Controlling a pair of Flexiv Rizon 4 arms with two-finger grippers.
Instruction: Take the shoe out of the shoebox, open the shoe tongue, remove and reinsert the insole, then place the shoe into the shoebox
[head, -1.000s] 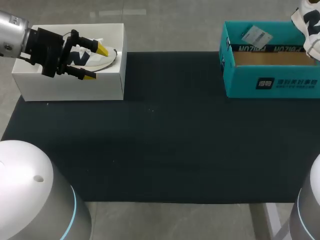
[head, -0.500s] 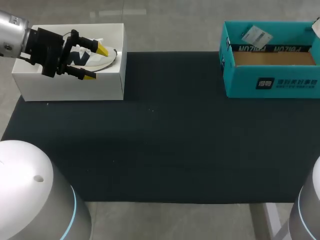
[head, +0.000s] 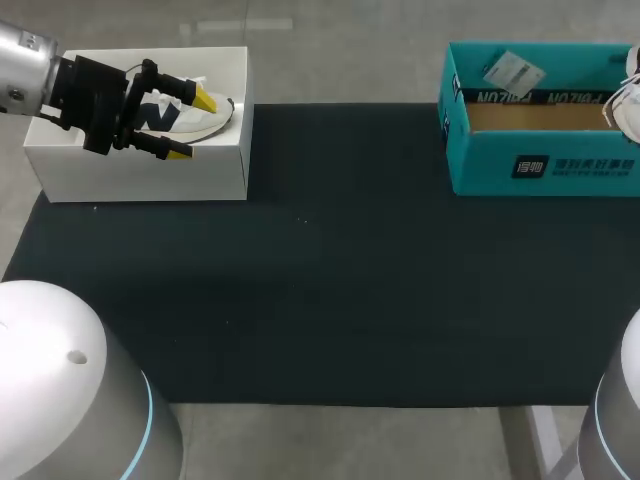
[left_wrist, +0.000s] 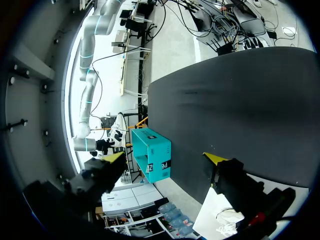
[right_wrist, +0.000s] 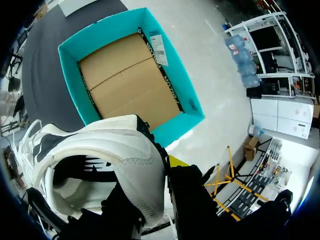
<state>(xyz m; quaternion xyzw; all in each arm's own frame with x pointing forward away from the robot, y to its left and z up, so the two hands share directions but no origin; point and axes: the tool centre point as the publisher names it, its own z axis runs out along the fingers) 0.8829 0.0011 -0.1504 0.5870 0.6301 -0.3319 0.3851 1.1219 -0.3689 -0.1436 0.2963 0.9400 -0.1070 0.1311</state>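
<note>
The right gripper (right_wrist: 167, 169) is clamped on a white shoe (right_wrist: 100, 150) with dark side markings, one yellow tip showing at its collar and the other hidden behind it. The shoe hangs above the open teal shoebox (right_wrist: 192, 107), which stands at the far right corner of the black-matted tabletop (head: 330, 280). A white printed label (head: 512, 72) lies against the box's inner far wall, white lettering on a black band runs along the inside of its far wall, and dark characters beside a small square logo mark the outer front. At the far left corner, the left gripper (head: 192, 125) hovers with fingers spread wide over a white box (head: 140, 180), where a second shoe (head: 205, 122), white with a dark side emblem, lies between the yellow tips.
</note>
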